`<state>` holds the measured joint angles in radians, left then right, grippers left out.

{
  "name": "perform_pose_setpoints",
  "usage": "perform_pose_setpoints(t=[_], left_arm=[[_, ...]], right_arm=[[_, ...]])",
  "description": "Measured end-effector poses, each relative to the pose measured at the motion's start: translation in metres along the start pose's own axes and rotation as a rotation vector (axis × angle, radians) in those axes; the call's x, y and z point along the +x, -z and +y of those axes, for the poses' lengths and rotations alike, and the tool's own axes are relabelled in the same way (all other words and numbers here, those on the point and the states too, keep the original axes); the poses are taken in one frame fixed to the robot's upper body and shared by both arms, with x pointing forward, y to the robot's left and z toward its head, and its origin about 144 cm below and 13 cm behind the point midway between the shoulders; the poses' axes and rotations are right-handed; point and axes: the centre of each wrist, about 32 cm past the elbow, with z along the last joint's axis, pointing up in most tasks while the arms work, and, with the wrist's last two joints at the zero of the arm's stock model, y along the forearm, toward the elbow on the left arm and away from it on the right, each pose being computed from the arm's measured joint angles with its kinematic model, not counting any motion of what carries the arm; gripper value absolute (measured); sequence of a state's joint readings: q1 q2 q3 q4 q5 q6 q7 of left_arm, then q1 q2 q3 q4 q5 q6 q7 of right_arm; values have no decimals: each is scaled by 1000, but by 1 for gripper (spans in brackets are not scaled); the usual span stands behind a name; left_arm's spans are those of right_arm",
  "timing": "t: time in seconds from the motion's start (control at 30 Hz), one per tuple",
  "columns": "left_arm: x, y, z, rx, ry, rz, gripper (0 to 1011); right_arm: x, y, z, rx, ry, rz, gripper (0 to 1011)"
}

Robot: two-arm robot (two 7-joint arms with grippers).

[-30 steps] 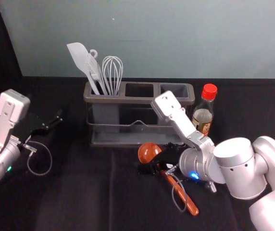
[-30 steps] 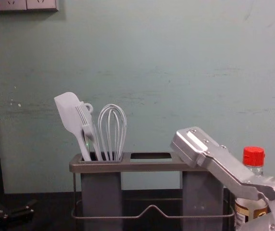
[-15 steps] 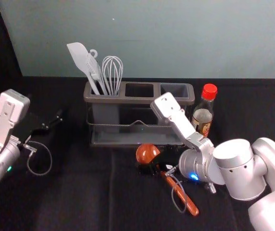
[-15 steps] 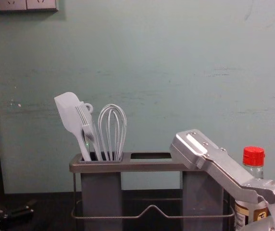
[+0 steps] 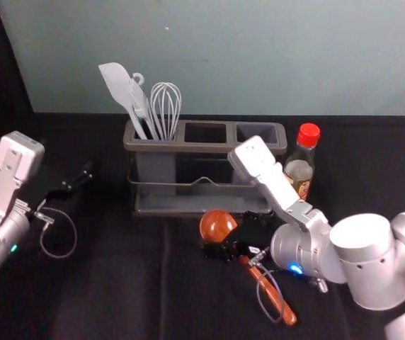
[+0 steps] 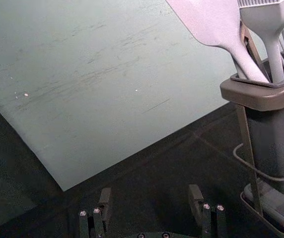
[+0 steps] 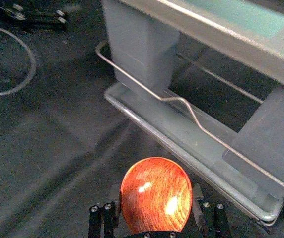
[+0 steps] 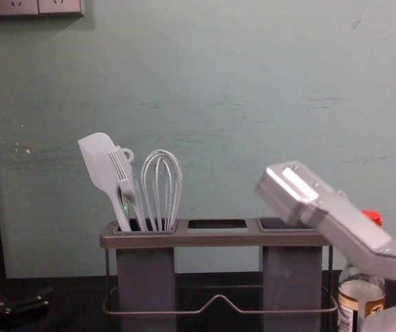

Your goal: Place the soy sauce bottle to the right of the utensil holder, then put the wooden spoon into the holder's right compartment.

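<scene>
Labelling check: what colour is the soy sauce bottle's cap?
Red; the cap shows best in the head view.

- Can't see upper handle of wooden spoon (image 5: pixel 217 225) past right gripper (image 5: pixel 229 234).
- Lose neck of soy sauce bottle (image 8: pixel 361 293) behind right arm (image 8: pixel 354 232).
- Miss tip of spatula (image 6: pixel 212 21), cropped in left wrist view.

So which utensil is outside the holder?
The reddish-brown wooden spoon, held by the right gripper; the pale spatula, brush and whisk stand in the left compartment of the holder.
</scene>
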<state>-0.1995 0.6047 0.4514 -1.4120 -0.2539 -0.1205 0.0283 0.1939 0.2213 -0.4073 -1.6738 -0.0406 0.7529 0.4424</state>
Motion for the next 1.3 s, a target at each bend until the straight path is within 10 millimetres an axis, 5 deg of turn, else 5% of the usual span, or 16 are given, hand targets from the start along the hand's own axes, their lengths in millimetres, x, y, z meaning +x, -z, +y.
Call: perform_pose_setpoints(t=[0.67,0.93,1.3], left_arm=[[0,0,0,0,0,0,1000],[0,0,0,0,0,0,1000],[0,0,0,0,0,0,1000]], right_arm=[[-13,38,-104,424,131,-16,837],[-19,54,-114,691,256,-135,837],[-30,79,-105,1066,387,-344,837]])
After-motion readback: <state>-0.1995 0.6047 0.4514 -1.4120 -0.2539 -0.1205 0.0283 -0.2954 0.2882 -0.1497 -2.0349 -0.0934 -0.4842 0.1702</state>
